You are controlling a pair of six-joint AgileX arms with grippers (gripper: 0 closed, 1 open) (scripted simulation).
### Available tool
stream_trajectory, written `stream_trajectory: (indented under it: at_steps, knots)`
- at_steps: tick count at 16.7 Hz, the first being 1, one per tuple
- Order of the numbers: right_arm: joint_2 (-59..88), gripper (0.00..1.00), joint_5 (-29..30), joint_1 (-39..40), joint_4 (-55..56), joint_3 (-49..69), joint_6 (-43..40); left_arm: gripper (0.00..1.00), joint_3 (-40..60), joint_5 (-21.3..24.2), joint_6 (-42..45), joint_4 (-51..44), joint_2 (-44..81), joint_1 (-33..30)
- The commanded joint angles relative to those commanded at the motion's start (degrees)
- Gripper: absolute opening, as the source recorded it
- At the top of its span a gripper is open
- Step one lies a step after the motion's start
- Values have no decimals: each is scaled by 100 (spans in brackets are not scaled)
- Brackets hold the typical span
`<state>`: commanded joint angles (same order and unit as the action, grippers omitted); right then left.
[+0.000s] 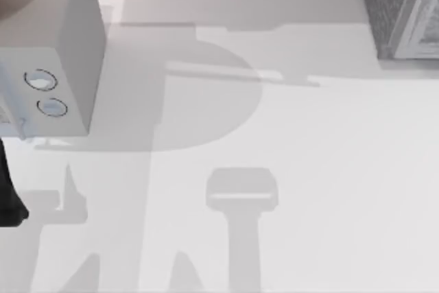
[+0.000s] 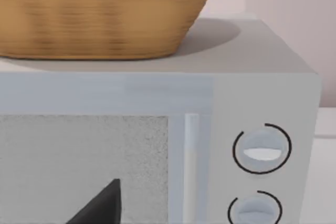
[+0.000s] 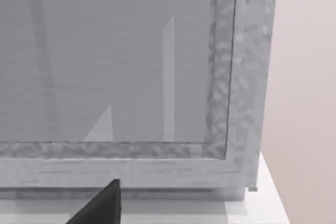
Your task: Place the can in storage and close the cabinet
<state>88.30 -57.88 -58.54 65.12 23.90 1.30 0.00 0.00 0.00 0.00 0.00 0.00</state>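
Black edges of the left pincer (image 2: pixel 102 203) and right pincer (image 3: pixel 102 203) are seen; whether either is spread or pressed together cannot be told. The left pincer is faced by a microwave (image 2: pixel 157 145) at the worktop's (image 1: pixel 309 169) left, with a wicker basket (image 2: pixel 94 14) set on top. The right pincer is faced by the grey cabinet (image 3: pixel 131 77) at the far right. Where the can lies relative to either pincer cannot be told.

A microwave (image 1: pixel 65 46) at the table's (image 1: pixel 309 169) left, cabinet (image 1: pixel 405 8) right.
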Motion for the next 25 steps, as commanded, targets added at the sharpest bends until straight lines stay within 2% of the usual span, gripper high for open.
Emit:
stream_trajectory:
  at_steps: [5,18,22,25]
  knots:
    - [-202,100,-25,-22,-1562,1357,0,100,0,0,0,0,0,0]
    - [-972,100,-110,-95,-7378,6406,-1,100,0,0,0,0,0,0]
    - [-1119,100,-124,-107,-8473,7355,-1,100,0,0,0,0,0,0]
    - [-1156,100,-128,-109,-8745,7591,-1,100,0,0,0,0,0,0]
